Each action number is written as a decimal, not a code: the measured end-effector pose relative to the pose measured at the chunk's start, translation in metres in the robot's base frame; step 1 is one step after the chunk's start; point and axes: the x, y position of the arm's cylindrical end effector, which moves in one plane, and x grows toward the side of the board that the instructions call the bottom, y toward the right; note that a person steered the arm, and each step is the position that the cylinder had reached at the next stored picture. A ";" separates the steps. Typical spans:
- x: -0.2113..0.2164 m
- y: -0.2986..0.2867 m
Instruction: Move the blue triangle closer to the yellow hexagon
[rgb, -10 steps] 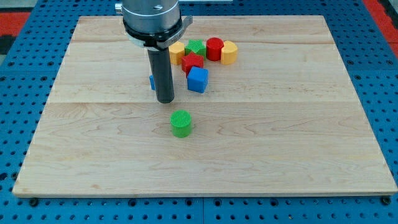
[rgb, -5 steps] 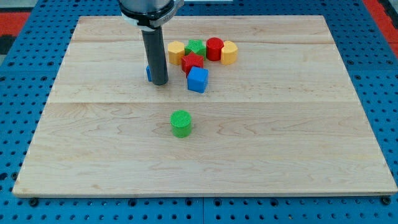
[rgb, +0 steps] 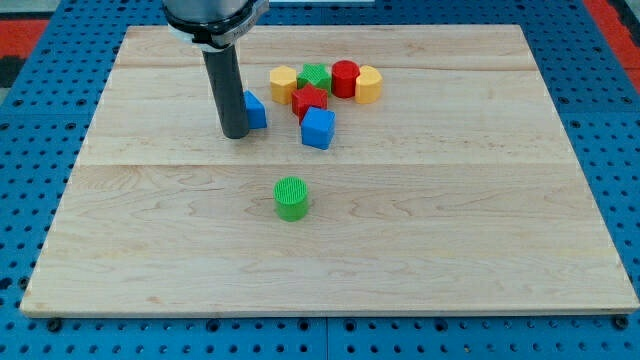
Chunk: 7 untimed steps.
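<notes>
The blue triangle (rgb: 255, 110) lies on the wooden board (rgb: 450, 230), partly hidden behind my rod. My tip (rgb: 236, 134) rests just left of and below it, touching or nearly touching its left side. The yellow hexagon (rgb: 283, 83) sits up and to the right of the triangle, a short gap away, at the left end of a cluster of blocks.
The cluster holds a green star (rgb: 315, 77), a red cylinder (rgb: 345, 78), a yellow heart-like block (rgb: 369, 85), a red star (rgb: 309, 101) and a blue cube (rgb: 318, 128). A green cylinder (rgb: 292, 198) stands alone lower down.
My rod has moved up and to the left, from the triangle's right side to its left side. The blue triangle now shows to the rod's right.
</notes>
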 end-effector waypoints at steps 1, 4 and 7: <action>-0.004 0.000; -0.007 0.000; -0.001 0.004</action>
